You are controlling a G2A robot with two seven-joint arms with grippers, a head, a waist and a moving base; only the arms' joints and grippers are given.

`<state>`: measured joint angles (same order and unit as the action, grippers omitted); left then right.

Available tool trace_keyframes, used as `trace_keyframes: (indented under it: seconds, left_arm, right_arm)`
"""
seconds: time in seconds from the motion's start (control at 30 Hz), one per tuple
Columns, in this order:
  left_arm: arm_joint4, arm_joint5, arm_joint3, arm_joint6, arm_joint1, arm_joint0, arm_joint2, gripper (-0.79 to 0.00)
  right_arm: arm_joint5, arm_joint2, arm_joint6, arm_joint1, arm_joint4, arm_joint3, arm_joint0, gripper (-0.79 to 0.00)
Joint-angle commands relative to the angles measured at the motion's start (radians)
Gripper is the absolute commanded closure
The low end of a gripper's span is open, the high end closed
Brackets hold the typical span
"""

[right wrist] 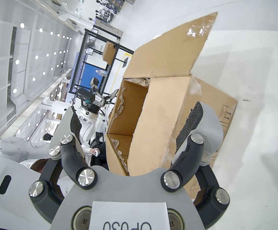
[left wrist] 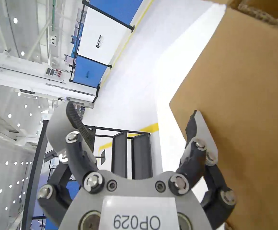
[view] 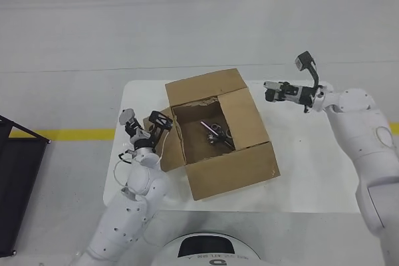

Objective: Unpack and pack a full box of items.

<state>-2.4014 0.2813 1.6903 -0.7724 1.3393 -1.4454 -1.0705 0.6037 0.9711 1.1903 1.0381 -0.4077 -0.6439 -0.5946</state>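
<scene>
On the white rectangular table (view: 312, 179) sits the brown cardboard box (view: 247, 120), its top open and its right flap folded inward over part of the opening and its other flaps folded outward; at its bottom lie a thin purple-handled piece (view: 207, 125) and a few small dark objects (view: 218, 139) that I cannot tell apart. My left arm rises from the near side of the table, elbow bent, forearm running up along the box's left side; my left gripper (view: 145, 120) hangs beside the left flap with its fingers spread wide and nothing between them; in the left wrist view one finger (left wrist: 196, 130) stands close against the cardboard (left wrist: 244, 84), and whether it touches I cannot tell. My right arm stretches across the far right corner of the table, wrist turned toward the box; my right gripper (view: 267, 92) hovers just beyond the right flap, apart from it, fingers parted and holding nothing; its wrist view looks along the flap (right wrist: 158, 111) into the box's open mouth.
</scene>
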Motion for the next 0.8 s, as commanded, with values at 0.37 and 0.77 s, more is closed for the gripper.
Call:
trace_keyframes:
  seconds: [0.37, 0.77]
  left_arm:
    - [0.028, 0.036, -0.072, -0.011, 0.038, 0.06, 0.029, -0.785]
    - [0.107, 0.073, 0.032, 0.013, 0.034, 0.028, -0.168, -0.785]
  right_arm:
    - [-0.186, -0.133, 0.212, 0.034, 0.043, -0.057, 0.029, -0.785]
    - [-0.229, -0.131, 0.256, -0.055, -0.061, -0.244, -0.049, -0.785]
